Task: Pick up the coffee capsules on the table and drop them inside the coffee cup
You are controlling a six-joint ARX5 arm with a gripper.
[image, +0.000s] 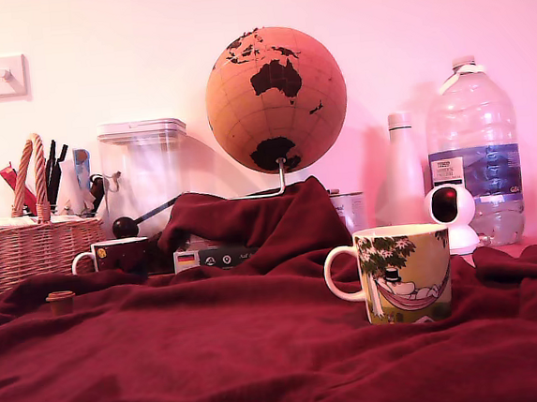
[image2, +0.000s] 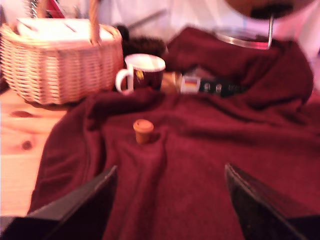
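Gripper (image2: 170,200) spread wide, empty — low over blanket, facing brown capsule (image2: 143,131)

Only the gripper (image2: 170,200) shows, wrist view only. Two fingers (image2: 90,200), both black/very dark, matte, flat-sided, each tapering to a blunt wedge tip. Edges soft (pic blurred). No cables, screws or markings made out. Arm body not seen in the exterior view.
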